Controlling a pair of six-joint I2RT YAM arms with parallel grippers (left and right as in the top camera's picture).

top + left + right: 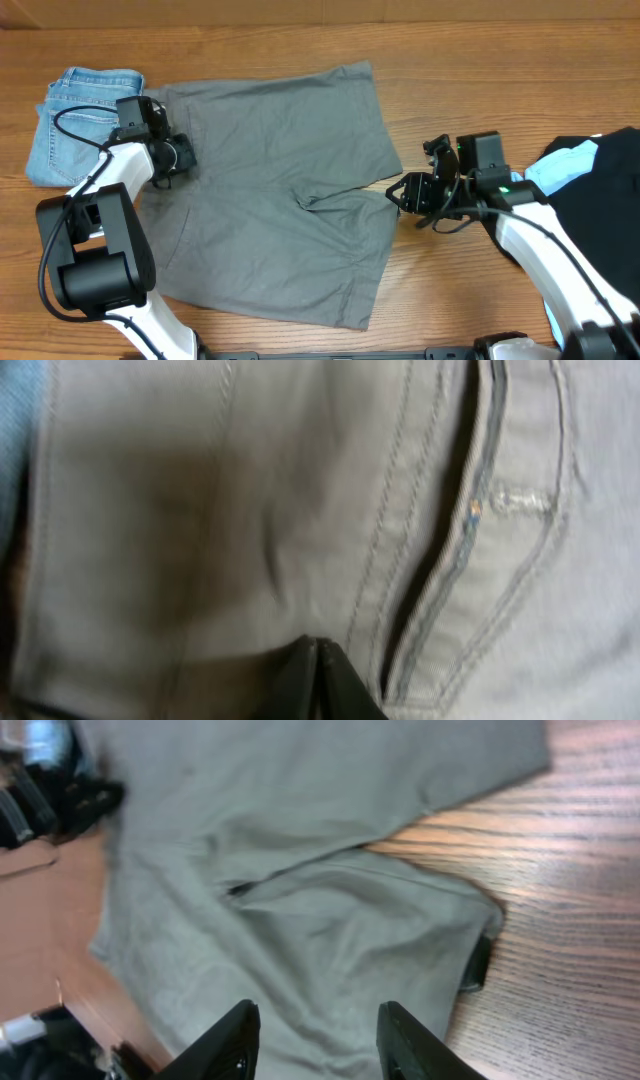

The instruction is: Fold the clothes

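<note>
The grey shorts [270,180] lie spread flat across the middle of the table, waistband to the left and leg hems to the right. My left gripper [178,156] sits at the waistband edge. In the left wrist view its fingertips [318,652] are pressed together over the grey cloth [200,510], beside a pocket slit [440,550], with nothing showing between them. My right gripper [400,193] hovers at the hem of the near leg. Its fingers [243,1030] stand apart above the grey fabric [300,920] with nothing held.
Folded light-blue denim [85,120] lies at the far left, just behind my left arm. A black garment [610,190] with a sky-blue piece [562,165] on it is piled at the right edge. Bare wooden table [470,60] runs along the back and right of the shorts.
</note>
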